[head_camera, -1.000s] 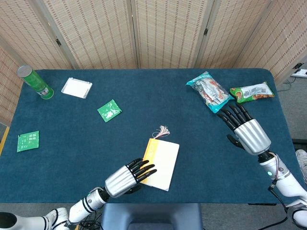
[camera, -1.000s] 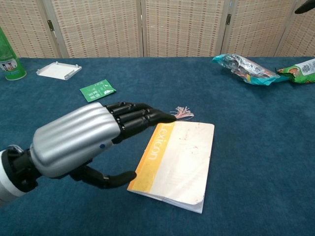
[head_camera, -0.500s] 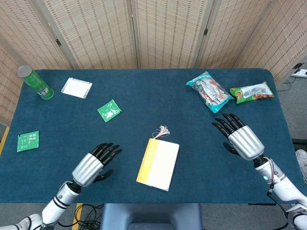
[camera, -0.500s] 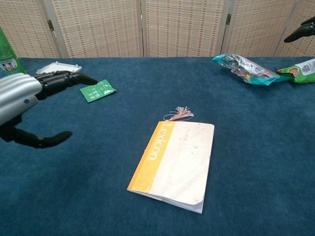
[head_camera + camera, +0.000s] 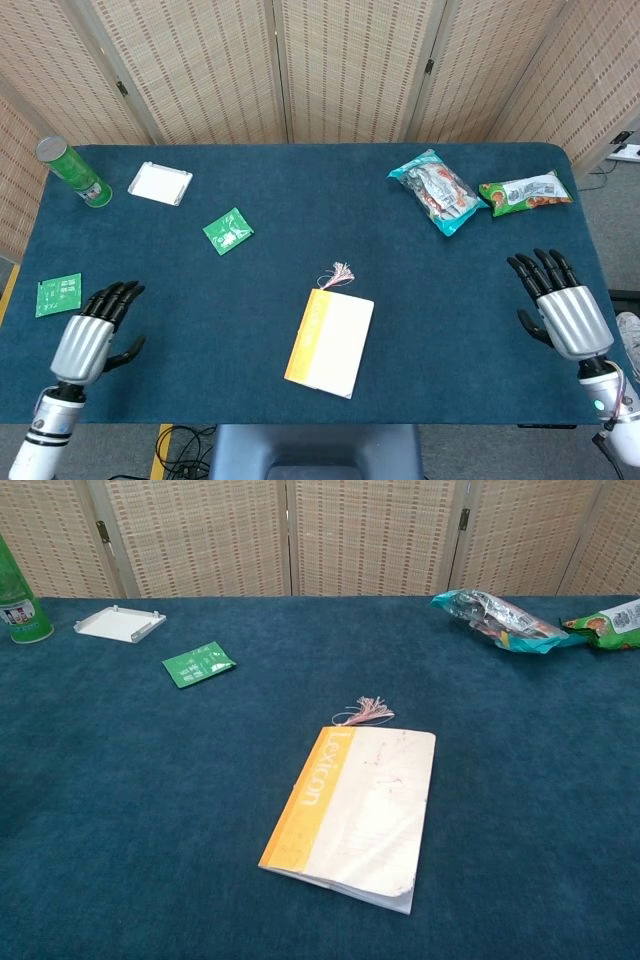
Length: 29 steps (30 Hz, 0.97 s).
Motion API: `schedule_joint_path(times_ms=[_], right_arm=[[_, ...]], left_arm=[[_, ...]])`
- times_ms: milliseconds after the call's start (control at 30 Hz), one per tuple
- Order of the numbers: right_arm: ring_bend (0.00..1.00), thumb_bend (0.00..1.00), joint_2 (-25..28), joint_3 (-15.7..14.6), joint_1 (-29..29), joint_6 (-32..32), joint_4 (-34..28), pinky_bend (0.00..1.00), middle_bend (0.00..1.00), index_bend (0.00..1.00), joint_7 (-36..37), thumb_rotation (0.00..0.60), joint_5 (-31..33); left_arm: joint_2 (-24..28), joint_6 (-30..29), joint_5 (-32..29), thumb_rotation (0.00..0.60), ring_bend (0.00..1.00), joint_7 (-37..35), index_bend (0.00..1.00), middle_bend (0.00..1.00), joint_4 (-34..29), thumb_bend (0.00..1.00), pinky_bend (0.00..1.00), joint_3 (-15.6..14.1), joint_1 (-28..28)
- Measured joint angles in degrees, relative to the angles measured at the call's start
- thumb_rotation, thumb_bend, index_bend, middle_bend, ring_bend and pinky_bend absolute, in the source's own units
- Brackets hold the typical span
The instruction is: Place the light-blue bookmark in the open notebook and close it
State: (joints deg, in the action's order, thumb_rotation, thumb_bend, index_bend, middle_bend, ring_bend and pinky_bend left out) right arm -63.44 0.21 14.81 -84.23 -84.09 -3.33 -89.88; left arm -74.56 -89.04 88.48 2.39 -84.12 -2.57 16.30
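The notebook (image 5: pixel 331 341) (image 5: pixel 355 811) lies shut near the table's front middle, its white cover with an orange spine strip facing up. A pink tassel (image 5: pixel 339 274) (image 5: pixel 368 710) sticks out past its far edge; the bookmark's body is hidden. My left hand (image 5: pixel 91 333) hovers at the front left corner, fingers spread, holding nothing. My right hand (image 5: pixel 558 307) is at the front right, fingers apart and empty. Both hands are well away from the notebook. Neither hand shows in the chest view.
Two snack bags (image 5: pixel 440 192) (image 5: pixel 525 192) lie at the back right. A green can (image 5: pixel 75 172), a white tray (image 5: pixel 160 183) and a green packet (image 5: pixel 229 230) sit at the back left. Another green packet (image 5: pixel 58 294) lies near the left edge, close to my left hand.
My left hand has drawn back from the notebook's spine to the front left corner. My right hand has pulled back toward the front right edge. The notebook has not moved.
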Motion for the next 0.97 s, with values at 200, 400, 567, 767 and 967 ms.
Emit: schedule_joint_path(times_ms=[200, 400, 567, 767, 967], right_arm=[[0.0, 0.32, 0.29, -1.08, -5.19, -4.07, -1.65, 0.06, 0.08, 0.03, -0.43, 0.6, 1.45], [0.0, 0.32, 0.04, -2.01, -8.23, -6.28, -2.14, 0.06, 0.08, 0.03, 0.12, 0.6, 0.96], [0.0, 0.32, -0.6, -1.97, -8.96, -7.08, -1.63, 0.06, 0.08, 0.03, 0.45, 0.6, -0.57], [0.0, 0.32, -1.12, -1.65, -9.21, -6.68, -1.63, 0.06, 0.08, 0.03, 0.46, 0.6, -1.32], [0.0, 0.32, -1.41, -1.19, -9.5, -6.24, -1.81, 0.06, 0.08, 0.03, 0.3, 0.6, -1.44]], left_arm=[[3.11, -0.86, -1.59, 0.6, 0.14, -0.55, 0.15, 0.15, -2.74, 0.37, 0.22, -1.22, -4.07], [4.91, -0.96, -2.01, 0.6, 0.14, 0.88, 0.15, 0.15, -6.18, 0.37, 0.22, -2.65, -7.07], [5.3, -0.8, -2.13, 0.6, 0.14, 2.36, 0.15, 0.15, -7.73, 0.37, 0.22, -2.6, -8.19], [4.98, -0.57, -2.05, 0.6, 0.14, 3.02, 0.15, 0.15, -8.16, 0.37, 0.22, -1.48, -8.88], [4.55, -0.12, -2.5, 0.6, 0.14, 3.53, 0.15, 0.15, -8.16, 0.37, 0.22, -0.35, -9.41]])
